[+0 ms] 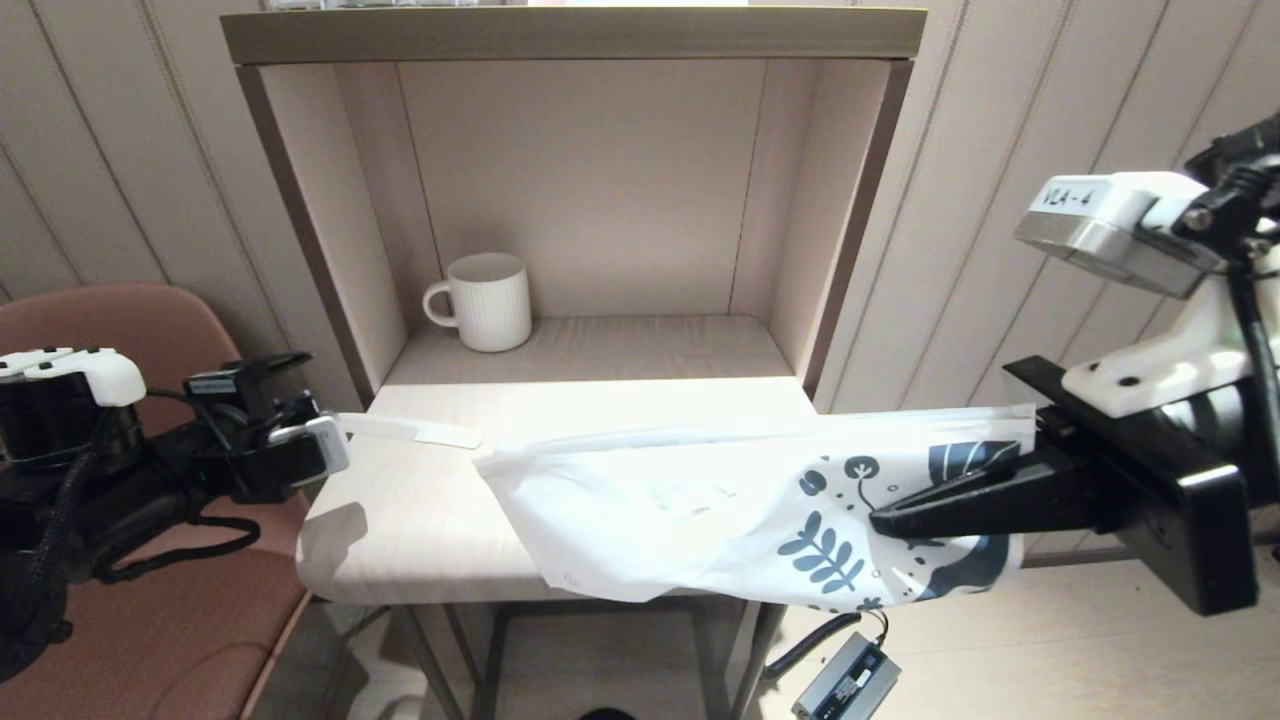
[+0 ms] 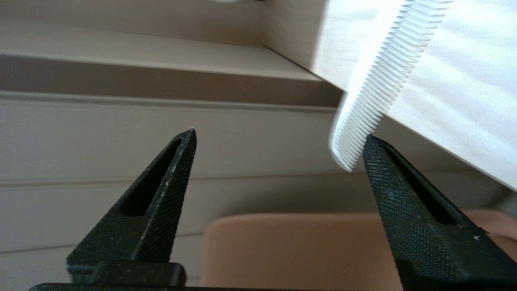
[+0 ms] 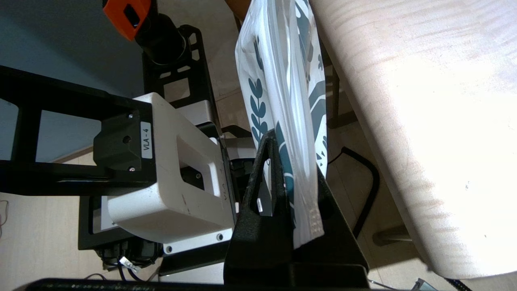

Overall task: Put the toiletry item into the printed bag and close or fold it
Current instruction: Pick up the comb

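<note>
The comb (image 1: pixel 415 430) is lying across the desk (image 1: pixel 400 540) edge, its toothed end overhanging between the left hand's (image 2: pixel 278 149) wide-open fingers. The right hand (image 1: pixel 880 520) is pinching the bag's (image 1: pixel 700 520) printed end.

Looks like a staged home or hotel-room corner: panelled wall (image 1: pixel 1000 200), light wood desk (image 1: pixel 420 520) with open shelf niche (image 1: pixel 600 200), white ribbed mug (image 1: pixel 485 301) inside, pink upholstered chair (image 1: pixel 150 620) alongside, pale wood-look floor (image 1: pixel 1050 650), power brick (image 1: pixel 845 680) below.
</note>
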Robot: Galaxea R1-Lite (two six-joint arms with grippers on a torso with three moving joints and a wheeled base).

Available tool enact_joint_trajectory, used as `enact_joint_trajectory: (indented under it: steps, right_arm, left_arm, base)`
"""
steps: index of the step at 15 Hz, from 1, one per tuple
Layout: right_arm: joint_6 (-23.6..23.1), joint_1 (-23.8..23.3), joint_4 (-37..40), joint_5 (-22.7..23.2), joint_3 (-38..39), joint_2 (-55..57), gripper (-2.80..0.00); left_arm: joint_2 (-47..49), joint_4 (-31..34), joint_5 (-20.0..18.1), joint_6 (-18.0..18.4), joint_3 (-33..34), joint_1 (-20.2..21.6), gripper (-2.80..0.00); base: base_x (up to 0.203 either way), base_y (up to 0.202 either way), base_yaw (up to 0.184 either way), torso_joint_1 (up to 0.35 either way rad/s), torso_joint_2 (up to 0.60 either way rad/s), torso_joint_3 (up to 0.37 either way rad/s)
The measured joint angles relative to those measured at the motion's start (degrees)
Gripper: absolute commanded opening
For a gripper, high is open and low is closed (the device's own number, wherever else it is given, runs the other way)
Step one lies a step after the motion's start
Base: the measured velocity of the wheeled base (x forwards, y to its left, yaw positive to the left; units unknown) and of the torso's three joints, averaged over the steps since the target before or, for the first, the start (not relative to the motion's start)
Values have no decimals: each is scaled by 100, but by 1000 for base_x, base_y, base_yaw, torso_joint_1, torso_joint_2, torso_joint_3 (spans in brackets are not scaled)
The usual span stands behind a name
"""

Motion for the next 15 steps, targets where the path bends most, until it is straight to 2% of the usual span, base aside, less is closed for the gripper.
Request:
enact_joint_trajectory:
  steps: [2,9,15]
  right_arm:
    - [11,-2,-180,2,91,40,-280]
    - [19,-2,-243,4,173,100,-280]
    - [19,-2,-241,3,184,118,-280]
  left_arm:
    - [254,-349,2,65,20,9,0]
    - [507,-283,6,59,49,17,0]
    - [740,-342,17,42,-210,11,0]
  base:
    - [0,0,0,0,0,0]
    - [0,0,0,0,0,0]
    - [0,0,0,0,0,0]
